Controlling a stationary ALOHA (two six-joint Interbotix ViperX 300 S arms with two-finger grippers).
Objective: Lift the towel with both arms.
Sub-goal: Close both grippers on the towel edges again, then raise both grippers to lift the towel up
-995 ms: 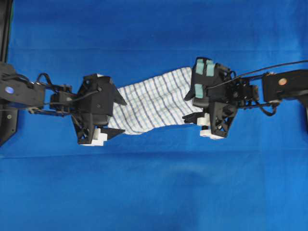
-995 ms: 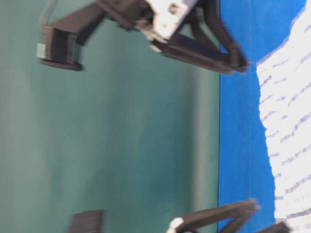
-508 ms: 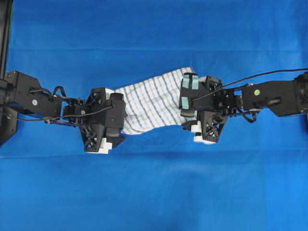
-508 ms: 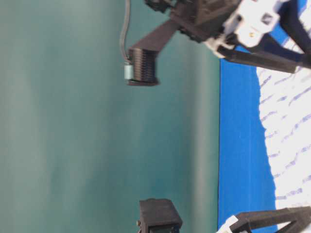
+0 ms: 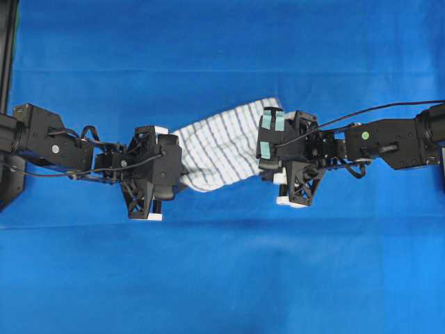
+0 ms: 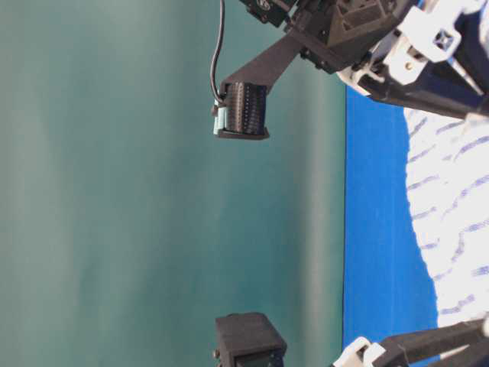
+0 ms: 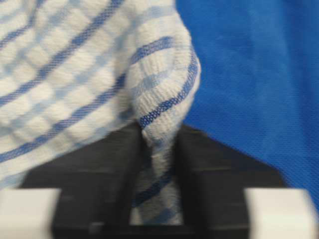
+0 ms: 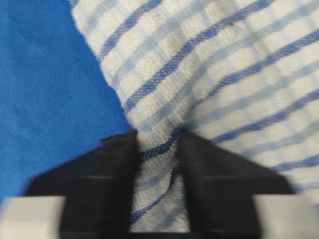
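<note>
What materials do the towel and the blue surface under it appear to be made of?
The towel looks like soft woven cotton with a matte waffle texture: small raised squares and blue woven stripes show, and it folds between the fingers. The blue surface seems a matte fabric cover: a fine weave is visible.

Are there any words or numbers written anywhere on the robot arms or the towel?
None can be read.
The towel has only blue and grey stripes, no label showing.
The left gripper and right gripper are black with white blocks, and the right one also has pale teal patches.
The blue cloth on the table is unmarked.
</note>
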